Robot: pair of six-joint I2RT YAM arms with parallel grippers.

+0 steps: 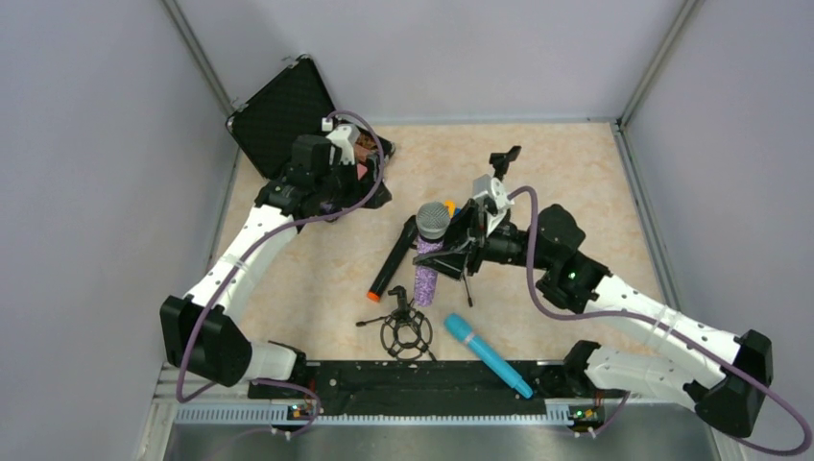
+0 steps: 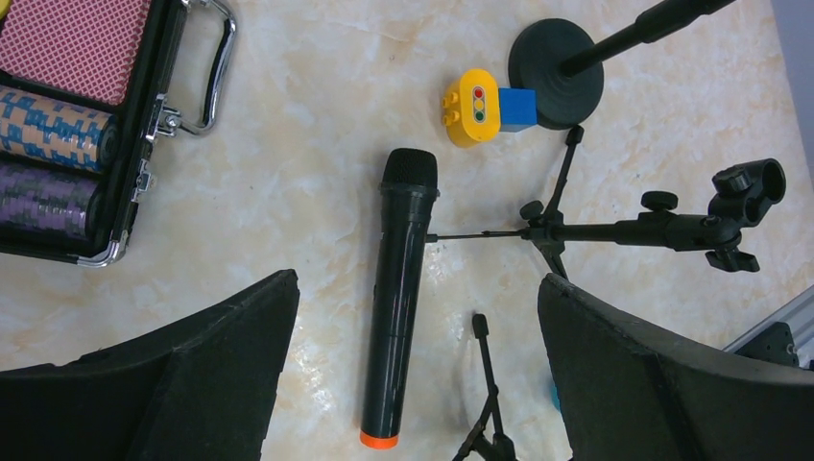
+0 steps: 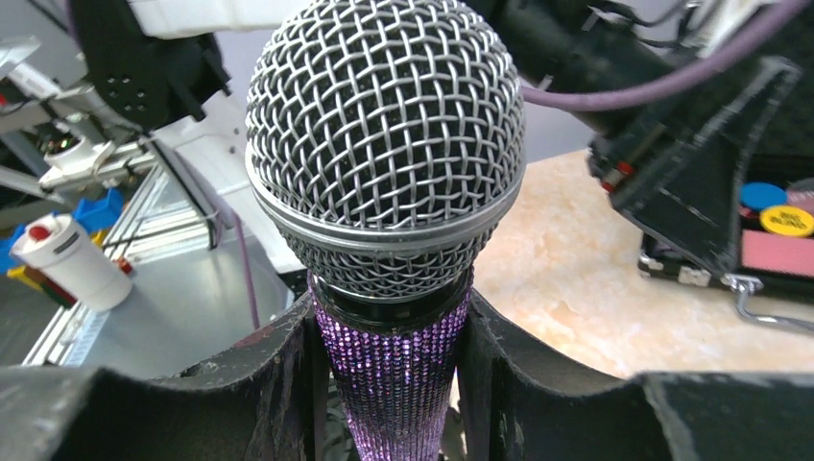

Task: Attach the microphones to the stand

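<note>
The table top [image 2: 317, 125] is a glossy, cream, marbled surface.

**Microphones**
- The purple microphone [image 3: 384, 144] has a glittery, stud-textured handle and a domed silver wire-mesh grille with a metal band.
- The black microphone [image 2: 398, 307] is a smooth, matte cylinder with an orange end cap [image 2: 379, 440]. It lies flat at the table's middle.
- The light-blue microphone [image 1: 488, 355] lies diagonally near the front edge, beside a round black shock mount [image 1: 405, 331].
- A thin black tripod stand [image 2: 595, 230] with a tubular clip sits just beside the black microphone.

**Arms**
- The right gripper [image 3: 394, 384] clamps its padded fingers on the purple handle just below the grille. The arm reaches toward the centre.
- The left gripper [image 2: 415, 280] points downward with its fingers spread wide and holds nothing. The arm is extended beside the open foam-lined case [image 1: 278, 110].
</note>
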